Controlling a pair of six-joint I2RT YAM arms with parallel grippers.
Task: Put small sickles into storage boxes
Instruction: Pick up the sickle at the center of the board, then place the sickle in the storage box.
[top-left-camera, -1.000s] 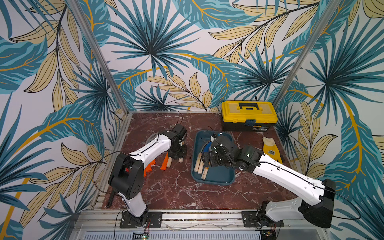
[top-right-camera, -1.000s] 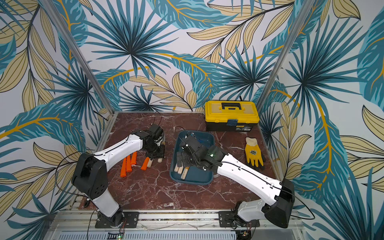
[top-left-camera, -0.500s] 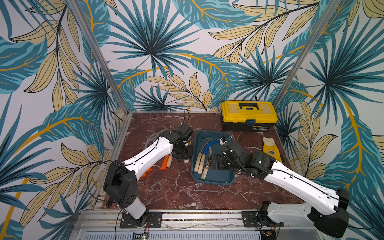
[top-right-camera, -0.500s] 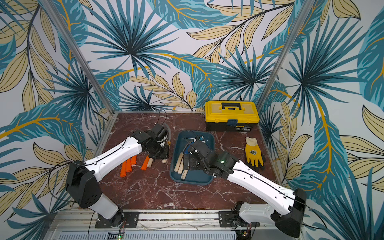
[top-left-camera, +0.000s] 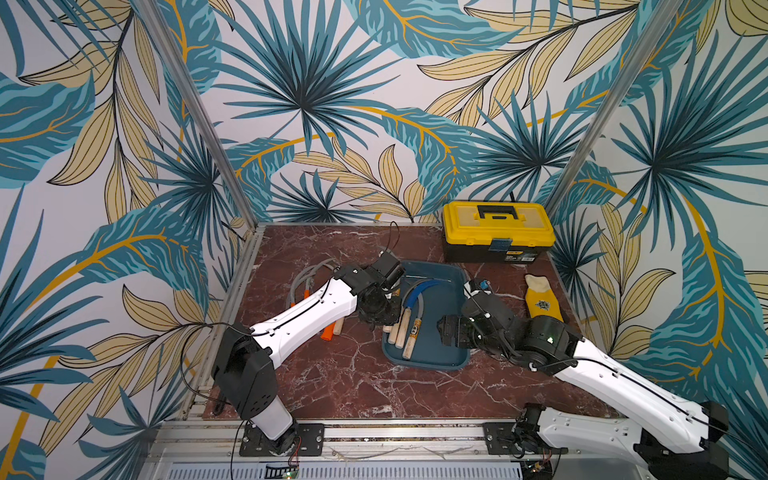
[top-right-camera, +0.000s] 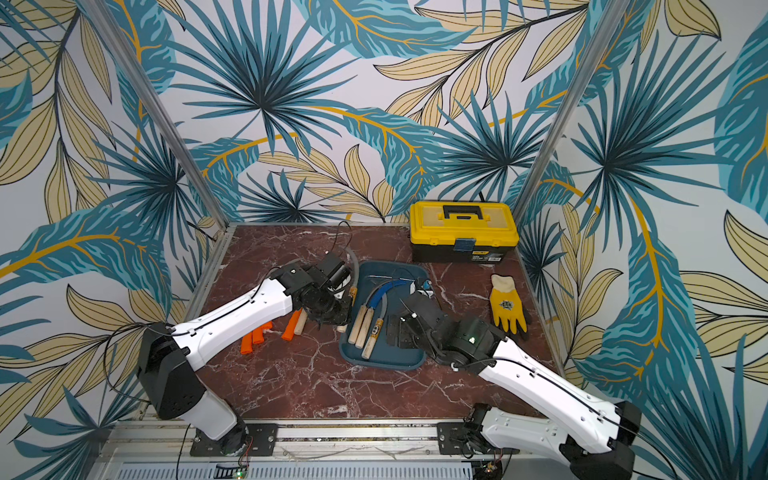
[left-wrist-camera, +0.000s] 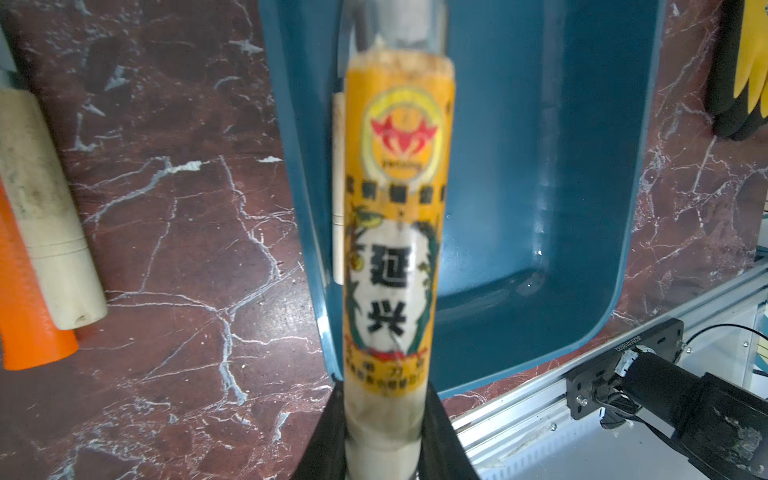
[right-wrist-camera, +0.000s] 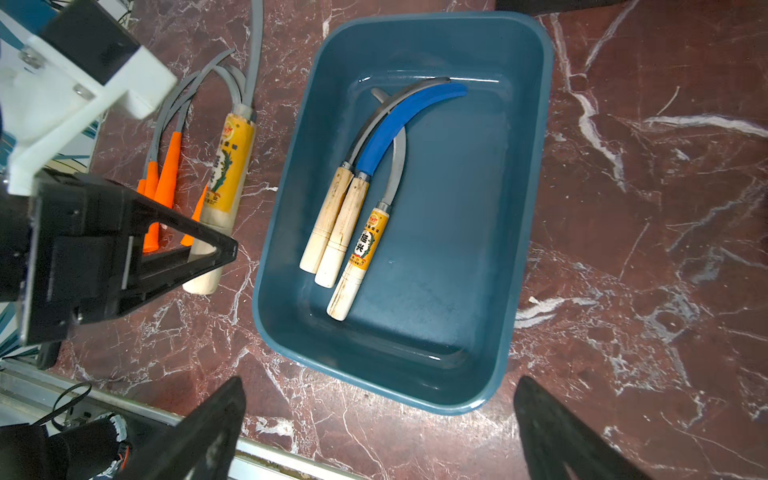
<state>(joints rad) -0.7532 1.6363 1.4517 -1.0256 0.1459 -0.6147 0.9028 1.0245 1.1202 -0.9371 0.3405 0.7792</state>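
I hold a sickle (left-wrist-camera: 395, 208) pinched in the left end effector (left-wrist-camera: 384, 424) just left of the tray (left-wrist-camera: 540, 208). Next, I judge: shift right, release.

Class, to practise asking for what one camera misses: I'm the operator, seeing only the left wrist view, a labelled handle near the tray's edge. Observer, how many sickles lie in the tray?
Observer: Three sickles lie in the tray, one with a blue blade.
Operator: Where is the right hand?
Observer: The right hand hangs open and empty above the tray.
Operator: What lies outside?
Observer: Several orange-handled sickles lie on the table beside the tray.
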